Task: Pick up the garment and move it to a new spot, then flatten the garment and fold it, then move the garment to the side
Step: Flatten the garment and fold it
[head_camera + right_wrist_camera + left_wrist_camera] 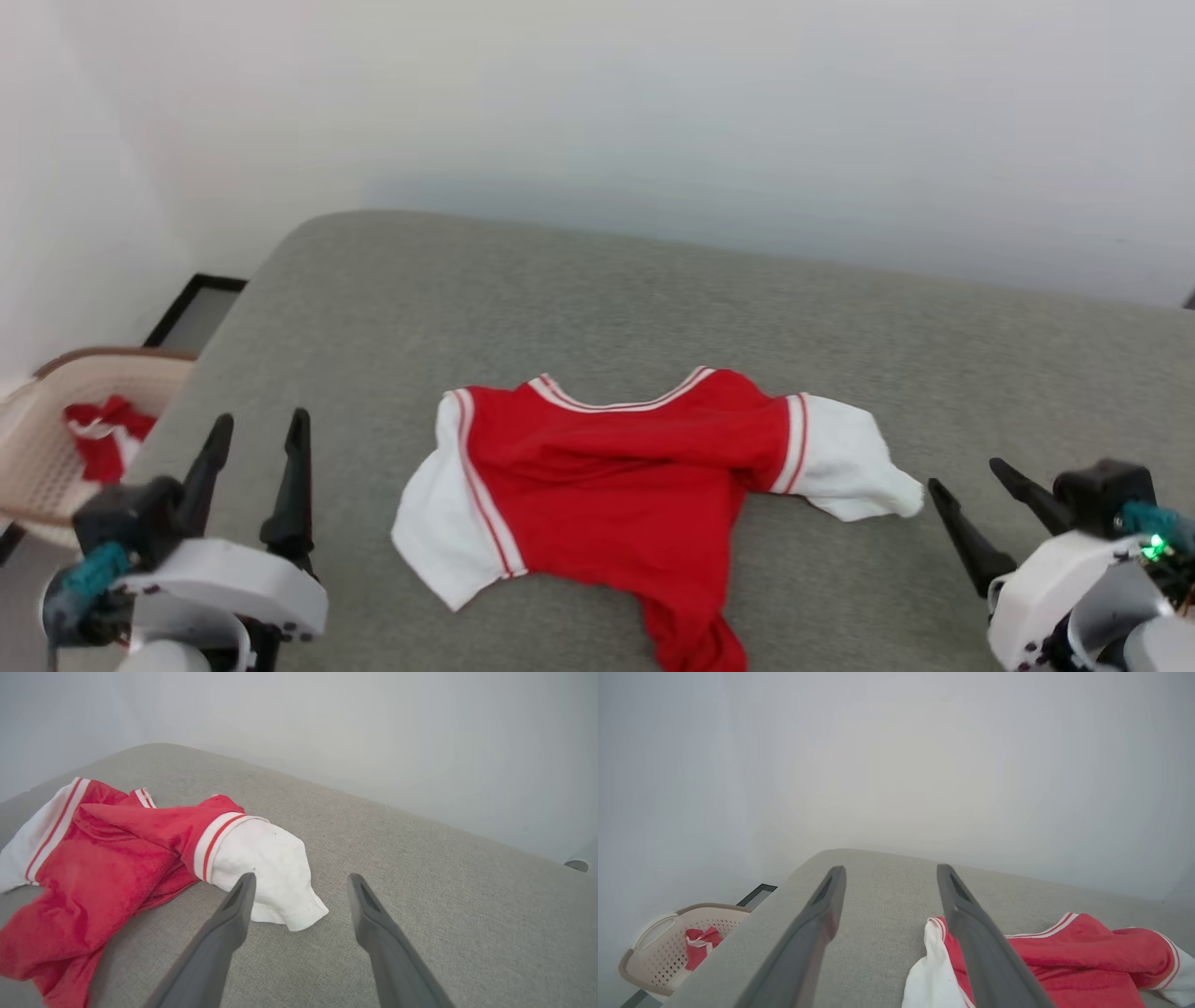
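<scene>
head view. the garment [616, 485], a red jersey t-shirt with white short sleeves and red-white striped trim, lies on a grey fabric-covered surface [560, 299] just below the centre. its neckline points to 12 o'clock. its body is rumpled and its lower part is bunched into a narrow tail toward 6 o'clock. one white sleeve spreads toward 8 o'clock, the other toward 3 o'clock.

the left gripper [261, 417] stands at 8 o'clock, fingers spread wide and empty, apart from the near sleeve. the right gripper [963, 473] stands at 4 o'clock, likewise spread wide and empty, its fingertips just beside the tip of the other sleeve, though contact cannot be told.

off the surface, at 9 o'clock, a pale perforated basket [37, 439] holds a small red-and-white cloth [103, 434].

left wrist view. the left gripper [891, 869] has bare grey fabric between its fingers. the garment [1087, 961] lies at 4 o'clock and the basket [654, 926] at 8 o'clock.

right wrist view. the right gripper [302, 877] is wide apart. the garment [117, 858] lies at 9 o'clock, and its white sleeve [266, 863] reaches the left fingertip.
</scene>
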Robot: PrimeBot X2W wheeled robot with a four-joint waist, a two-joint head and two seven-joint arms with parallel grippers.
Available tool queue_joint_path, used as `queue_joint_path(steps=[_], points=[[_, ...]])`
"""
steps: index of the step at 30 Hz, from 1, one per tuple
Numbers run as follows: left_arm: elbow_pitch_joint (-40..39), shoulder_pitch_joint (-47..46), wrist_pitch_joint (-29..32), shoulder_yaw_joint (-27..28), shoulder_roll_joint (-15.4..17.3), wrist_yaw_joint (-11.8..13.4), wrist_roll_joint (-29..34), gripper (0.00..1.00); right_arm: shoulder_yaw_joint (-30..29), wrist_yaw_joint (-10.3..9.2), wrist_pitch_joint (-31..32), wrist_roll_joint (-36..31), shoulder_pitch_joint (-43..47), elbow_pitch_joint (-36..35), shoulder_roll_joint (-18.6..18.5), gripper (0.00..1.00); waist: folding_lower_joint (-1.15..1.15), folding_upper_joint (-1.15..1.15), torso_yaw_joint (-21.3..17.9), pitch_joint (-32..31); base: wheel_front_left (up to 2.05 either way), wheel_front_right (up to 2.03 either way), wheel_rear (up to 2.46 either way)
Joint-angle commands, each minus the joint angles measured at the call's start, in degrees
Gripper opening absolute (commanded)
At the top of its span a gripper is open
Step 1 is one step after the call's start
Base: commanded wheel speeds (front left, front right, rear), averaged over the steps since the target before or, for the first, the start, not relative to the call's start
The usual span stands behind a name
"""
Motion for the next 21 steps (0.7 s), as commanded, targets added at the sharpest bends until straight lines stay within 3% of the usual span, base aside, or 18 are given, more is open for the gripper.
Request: queue_joint_path(steps=[1, 8, 14, 21], points=[[-0.34, 0.66, -0.34, 0.18, -0.08, 0.24, 0.49, 1.0, 0.24, 0.03, 0.49, 1.09, -0.86, 0.38, -0.37, 1.0, 0.0, 0.0, 1.91, 0.35, 0.0, 0.0, 0.0], [-2.77, 2.02, -2.1, 1.64, -3.79, 1.24, 1.63, 1.0, 3.05, 0.03, 8.22, 3.05, -5.87, 4.16, -3.25, 1.0, 0.0, 0.0, 5.51, 3.7, 0.0, 0.0, 0.0], [-3.04, 1.47, -2.54, 2.4, -7.11, -0.29, 2.69, 1.0, 5.34, 0.03, 16.28, 5.47, -9.85, 8.57, -4.65, 1.0, 0.0, 0.0, 8.07, 6.83, 0.0, 0.0, 0.0], [-3.76, 0.36, -2.56, 3.91, -10.83, -2.77, 5.3, 1.0, 8.63, 0.03, 18.73, 6.38, -14.04, 13.44, -5.79, 1.0, 0.0, 0.0, 10.18, 9.93, 0.0, 0.0, 0.0]])
